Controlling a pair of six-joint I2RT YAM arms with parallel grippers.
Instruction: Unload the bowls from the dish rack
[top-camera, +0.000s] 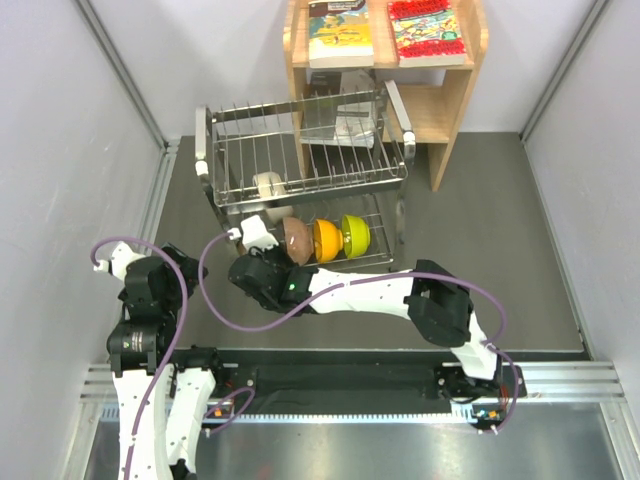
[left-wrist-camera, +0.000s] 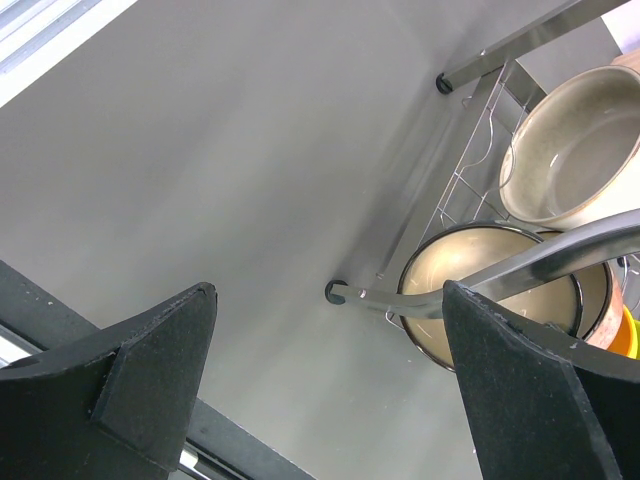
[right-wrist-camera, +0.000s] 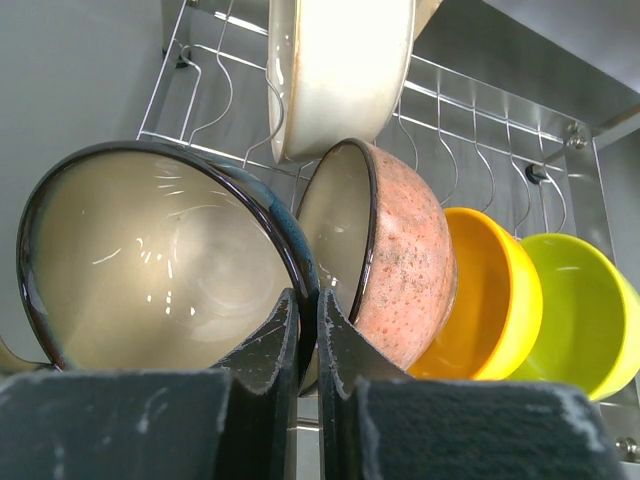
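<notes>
The scene is being lit brightly and evenly from above. Glare is being thrown off the dish rack (top-camera: 310, 150) wires and the glazed inside of the teal-blue bowl (right-wrist-camera: 150, 260).

We find open desk (top-camera: 500, 230) right of the dish rack (top-camera: 305, 160). Its lower bowls (top-camera: 326, 240) stand packed together, a cream bowl (top-camera: 268, 185) close above.

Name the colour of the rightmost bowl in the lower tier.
The bowl is yellow-green, clearest in the right wrist view.

Spread hand (left-wrist-camera: 328, 298) beside racked bowls (left-wrist-camera: 570, 160)
</notes>
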